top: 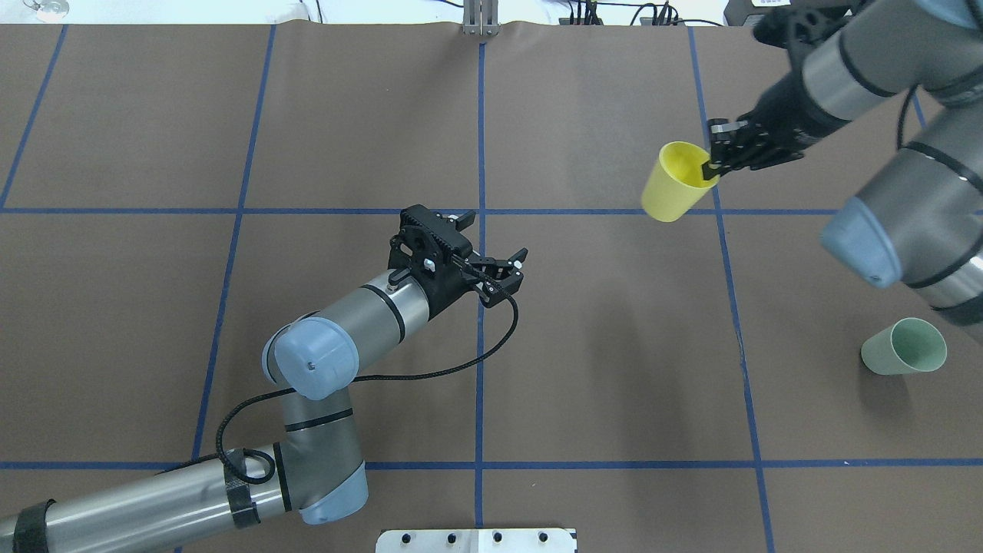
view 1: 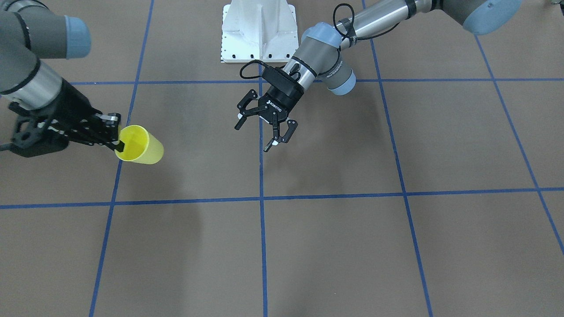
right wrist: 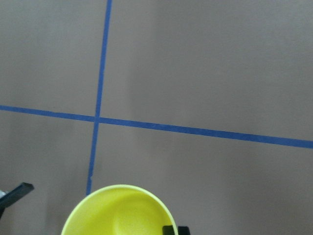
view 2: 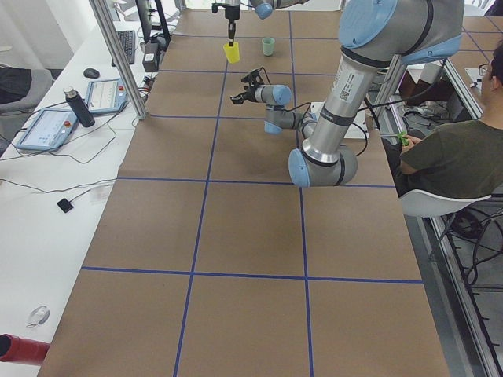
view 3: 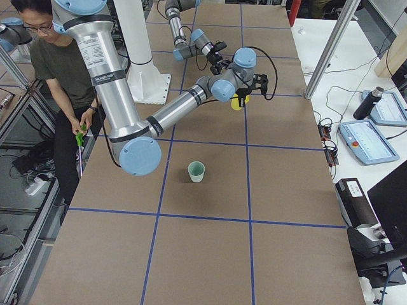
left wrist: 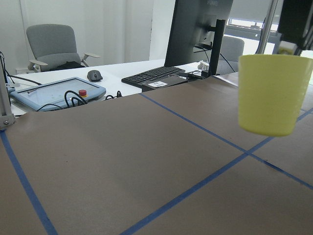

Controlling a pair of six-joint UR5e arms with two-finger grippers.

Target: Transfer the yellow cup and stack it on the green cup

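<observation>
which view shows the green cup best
Overhead exterior: the green cup stands whole, mouth up, larger than elsewhere. Exterior right shows it small but clear; exterior left shows it tiny and far. The front-facing and wrist views miss it.

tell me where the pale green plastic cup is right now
In the overhead view the pale mint-green tapered plastic cup stands low on the right, apart from the bright yellow plastic cup held in the right tool.
</observation>
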